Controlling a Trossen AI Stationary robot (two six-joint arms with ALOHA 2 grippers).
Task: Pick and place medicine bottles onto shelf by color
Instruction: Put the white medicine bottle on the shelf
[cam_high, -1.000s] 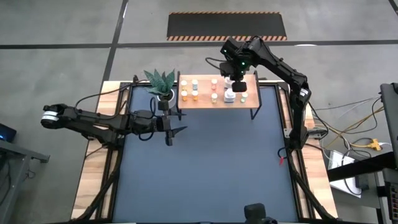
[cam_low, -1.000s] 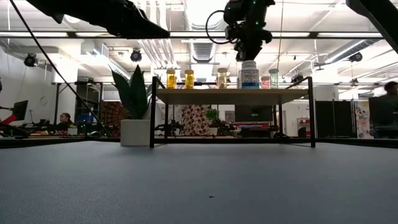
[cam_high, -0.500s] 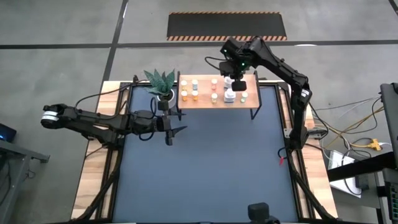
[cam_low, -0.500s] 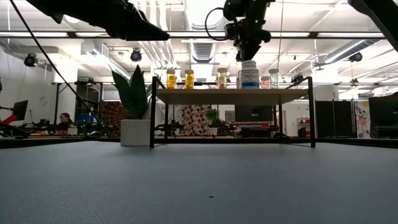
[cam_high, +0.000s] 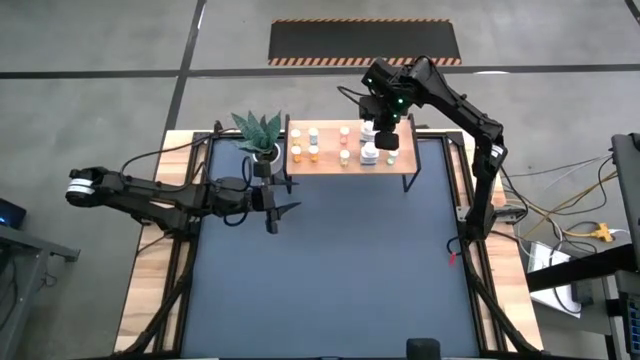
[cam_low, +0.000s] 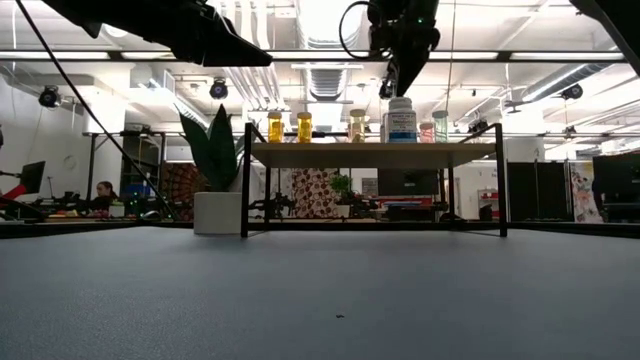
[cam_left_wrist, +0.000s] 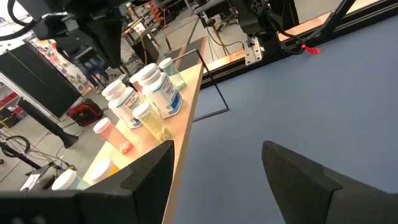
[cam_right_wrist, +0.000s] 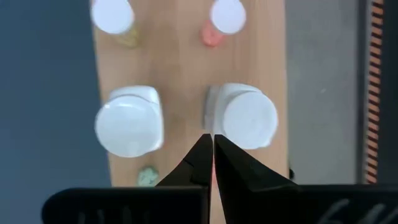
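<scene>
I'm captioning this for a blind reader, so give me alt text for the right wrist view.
Looking straight down, the right gripper, fingers shut and empty, hangs over the light-wood shelf between two large white-capped bottles. Two small white-capped bottles, one yellowish, one pink-red, stand beyond them.

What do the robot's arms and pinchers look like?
Both arms are thin, dark and jointed, like black metal sticks. The left arm has a pale, whitish cap at its outer end. The right arm shows a small green light near its wrist. The right gripper has two black, pointed fingers.
</scene>
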